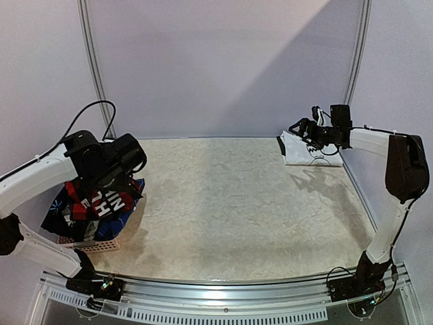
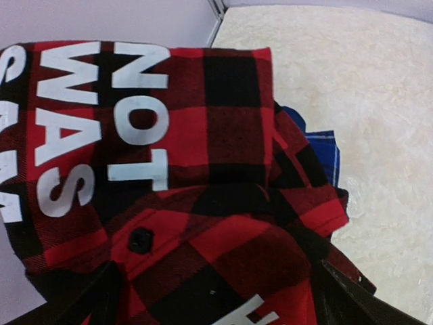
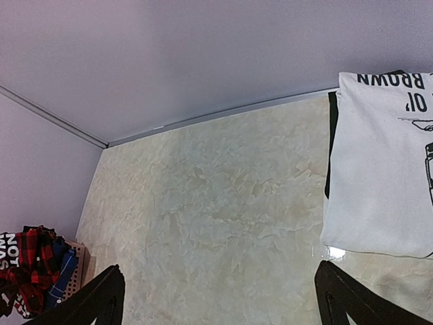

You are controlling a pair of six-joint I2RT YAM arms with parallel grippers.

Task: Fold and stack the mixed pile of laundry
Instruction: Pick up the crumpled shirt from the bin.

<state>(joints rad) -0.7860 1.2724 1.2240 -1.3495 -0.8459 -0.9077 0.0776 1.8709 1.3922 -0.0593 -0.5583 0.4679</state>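
Left pincer (image 2: pixel 216 271) hangs wide open over the red-and-black plaid shirt with white lettering (image 2: pixel 189 135), which lies on top in the small pinkish woven basket (image 1: pixel 101 245). Right pincer (image 3: pixel 220 271) is wide and empty too, beside the folded white printed T-shirt (image 3: pixel 379 183) in the far-right corner of the pale marbled surface (image 1: pixel 230 203).

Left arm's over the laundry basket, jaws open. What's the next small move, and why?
Probably lower the left gripper and close on the red-and-black plaid shirt with white lettering: it lies topmost under the open jaws, while the white printed T-shirt already lies folded far right.
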